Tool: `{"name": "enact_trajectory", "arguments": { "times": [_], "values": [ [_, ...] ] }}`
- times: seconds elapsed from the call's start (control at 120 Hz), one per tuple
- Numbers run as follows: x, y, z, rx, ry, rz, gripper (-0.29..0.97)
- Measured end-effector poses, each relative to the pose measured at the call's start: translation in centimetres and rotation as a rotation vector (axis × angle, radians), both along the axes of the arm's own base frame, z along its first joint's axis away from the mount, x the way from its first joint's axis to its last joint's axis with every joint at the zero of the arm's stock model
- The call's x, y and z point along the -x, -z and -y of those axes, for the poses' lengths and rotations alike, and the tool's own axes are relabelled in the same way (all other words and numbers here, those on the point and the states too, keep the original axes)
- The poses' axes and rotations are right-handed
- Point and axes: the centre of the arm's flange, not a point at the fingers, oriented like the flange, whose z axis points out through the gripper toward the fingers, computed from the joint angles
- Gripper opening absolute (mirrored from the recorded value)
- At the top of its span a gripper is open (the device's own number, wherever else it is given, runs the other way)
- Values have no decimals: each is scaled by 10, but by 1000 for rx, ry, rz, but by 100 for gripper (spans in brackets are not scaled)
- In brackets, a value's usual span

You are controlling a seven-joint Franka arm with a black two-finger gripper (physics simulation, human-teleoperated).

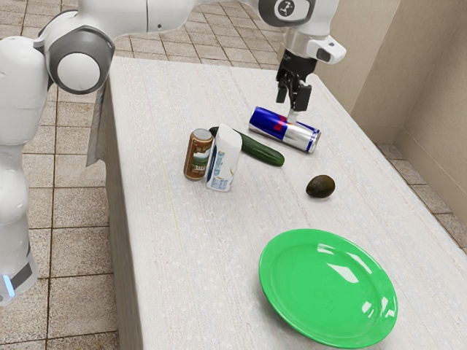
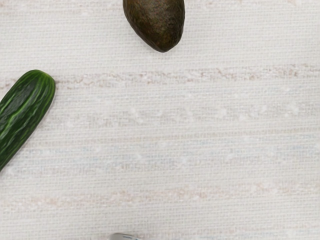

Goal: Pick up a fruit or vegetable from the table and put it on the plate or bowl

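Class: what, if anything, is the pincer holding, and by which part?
Nothing is held. The pincer hangs open near the blue-and-silver can, with the cucumber and avocado lying free on the table.

Blue can, brn can, carton

Table: pale, matt, coarse woven-looking grain.
Plate: green, smooth, glossy, bright highlights.
Avocado: dark, dull, finely pebbled skin.
Cucumber: waxy sheen, ridged skin.
Can, at 2 o'clock from the carton: shiny blue-and-silver metal.
Carton: smooth printed faces, slight sheen.
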Motion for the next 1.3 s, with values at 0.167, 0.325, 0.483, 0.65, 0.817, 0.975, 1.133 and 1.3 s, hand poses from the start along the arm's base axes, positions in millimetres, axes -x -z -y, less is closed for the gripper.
{"name": "enact_trajectory", "arguments": {
  "times": [0.167,0.325,0.483,0.65,0.817,0.975,1.133,1.3],
  "values": [
    [-1,4,-13,22,-24,-6,68],
    [-6,22,-49,133,-89,-38,68],
    [-8,-13,77,-51,178,3,68],
    [-5,-24,138,-137,385,45,68],
    [-32,32,144,-54,364,-42,68],
    [-56,83,146,2,251,-114,68],
    [-74,95,101,4,88,-105,68],
    [-79,94,-1,12,-99,-97,68]
  ]
}}
